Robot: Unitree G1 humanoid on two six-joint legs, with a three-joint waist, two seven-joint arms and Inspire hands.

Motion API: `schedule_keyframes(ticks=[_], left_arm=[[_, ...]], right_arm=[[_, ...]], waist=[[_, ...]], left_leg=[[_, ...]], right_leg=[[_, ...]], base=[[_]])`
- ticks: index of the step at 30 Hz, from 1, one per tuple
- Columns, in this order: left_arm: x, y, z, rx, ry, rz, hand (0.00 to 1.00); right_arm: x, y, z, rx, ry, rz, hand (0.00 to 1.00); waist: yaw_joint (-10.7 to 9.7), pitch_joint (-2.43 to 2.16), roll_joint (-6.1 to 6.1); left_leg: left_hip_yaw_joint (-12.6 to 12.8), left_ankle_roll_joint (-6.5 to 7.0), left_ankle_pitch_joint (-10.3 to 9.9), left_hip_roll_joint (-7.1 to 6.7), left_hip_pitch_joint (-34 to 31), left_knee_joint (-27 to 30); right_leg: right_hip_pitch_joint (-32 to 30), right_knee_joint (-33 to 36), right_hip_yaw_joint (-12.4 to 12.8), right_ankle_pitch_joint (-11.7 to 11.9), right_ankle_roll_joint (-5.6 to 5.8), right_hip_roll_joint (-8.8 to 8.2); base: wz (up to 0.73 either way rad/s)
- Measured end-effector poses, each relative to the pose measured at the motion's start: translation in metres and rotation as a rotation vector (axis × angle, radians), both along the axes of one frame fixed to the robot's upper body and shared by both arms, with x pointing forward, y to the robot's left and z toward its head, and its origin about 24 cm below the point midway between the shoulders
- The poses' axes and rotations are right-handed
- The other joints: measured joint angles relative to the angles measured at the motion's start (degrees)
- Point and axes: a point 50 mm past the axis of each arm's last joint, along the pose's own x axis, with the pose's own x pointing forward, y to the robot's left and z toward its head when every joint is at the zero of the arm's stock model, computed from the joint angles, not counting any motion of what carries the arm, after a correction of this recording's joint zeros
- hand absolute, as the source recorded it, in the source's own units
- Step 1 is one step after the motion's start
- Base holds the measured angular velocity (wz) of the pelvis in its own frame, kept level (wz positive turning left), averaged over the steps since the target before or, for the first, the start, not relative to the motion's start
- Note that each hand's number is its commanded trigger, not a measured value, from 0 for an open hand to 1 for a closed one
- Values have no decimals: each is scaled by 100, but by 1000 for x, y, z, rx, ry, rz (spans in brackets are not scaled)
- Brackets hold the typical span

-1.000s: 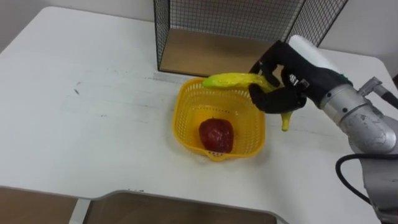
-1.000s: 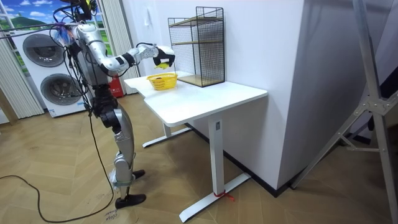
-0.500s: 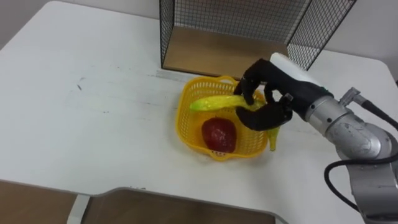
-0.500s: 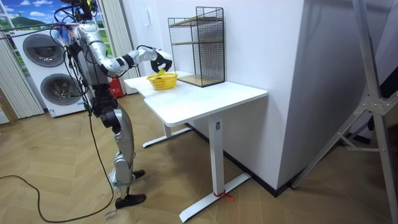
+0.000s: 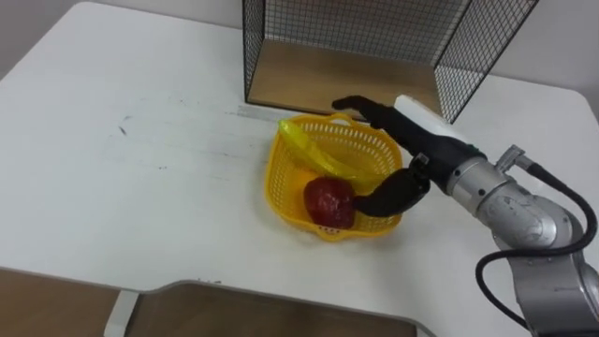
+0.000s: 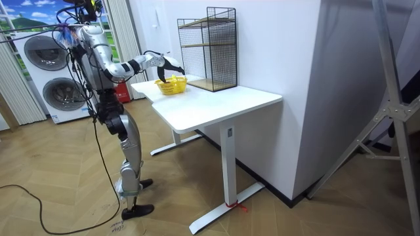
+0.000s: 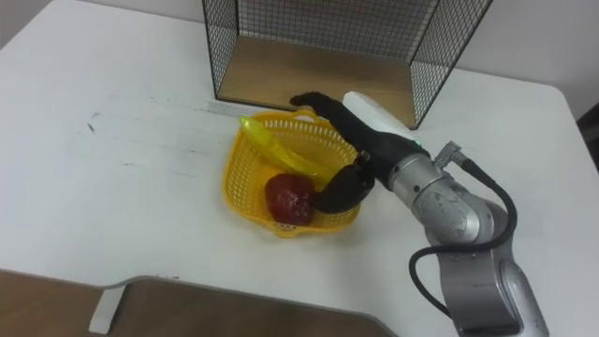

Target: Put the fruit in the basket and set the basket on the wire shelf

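On white table (image 5: 140,187), washing machines (image 6: 56,85) behind | basket (image 5: 272,178) holds banana (image 5: 323,161), red fruit (image 5: 328,203) | right hand (image 5: 421,150) splayed open

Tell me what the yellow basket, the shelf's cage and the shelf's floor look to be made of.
The basket: likely moulded plastic, bright yellow, slightly glossy; its walls are a fine lattice of slots. The wire shelf: thin dark metal wire, matt, in a small square grid, probably coated. Its bottom board: brown, flat, matt; wood or a wood-look panel, I cannot tell which.
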Motion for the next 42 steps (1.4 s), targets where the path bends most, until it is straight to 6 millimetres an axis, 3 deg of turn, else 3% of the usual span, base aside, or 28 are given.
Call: schedule_keyframes(ticks=[13,15,20,23,27,28,33,35,40,42], left_arm=[[-7,1,-1,2,18,9,0],[-12,1,-2,-3,27,29,0],[-26,1,-3,-43,2,153,0],[-41,3,-4,-68,-25,337,0],[-61,11,-2,-47,-56,569,0],[-69,14,-2,-34,-64,653,0],[-85,31,6,74,-136,928,0],[-91,42,11,158,-197,1162,0],[-84,67,28,344,-343,1450,0],[-73,84,43,421,-452,1568,0]], right_arm=[[0,-1,0,36,-2,-10,0],[0,-3,1,63,-9,-17,0],[2,-20,9,179,-81,-105,0],[-1,-34,12,292,-131,-181,0],[-4,-55,21,402,-222,-292,0],[-7,-64,22,413,-251,-344,0],[-29,-102,6,477,-262,-567,0],[-36,-112,-3,501,-261,-653,0],[-44,-122,-15,498,-263,-766,0],[-49,-129,-15,494,-285,-817,0]], waist=[[-74,-16,30],[-171,4,79],[-230,-12,191],[-301,-39,305],[-415,-24,437],[-453,-46,468],[-522,-100,462],[-487,-105,464],[-468,-88,508],[-430,-93,514]], left_leg=[[-51,1,0,-1,5,51],[-105,2,-1,-9,17,74],[-87,2,-1,-3,45,85],[-107,10,-6,-16,123,81],[-107,10,-7,-15,184,78],[-112,10,-5,-24,185,75],[-152,39,29,-108,199,11],[-112,48,33,-106,279,-56],[-155,55,29,-163,395,-159],[-171,55,29,-174,377,-159]], right_leg=[[51,7,-65,5,-8,1],[104,1,-120,5,-7,-1],[166,-8,-116,5,-7,-1],[256,-9,-128,5,-6,-10],[327,-25,-138,3,-4,-11],[334,-42,-135,0,0,-16],[311,-102,-137,-56,49,-107],[368,-87,-110,-43,60,-98],[450,-100,-134,-51,86,-128],[389,-110,-114,-61,92,-128]], base=[[2],[13],[2],[3],[0],[3],[5],[-9],[-1],[3]])
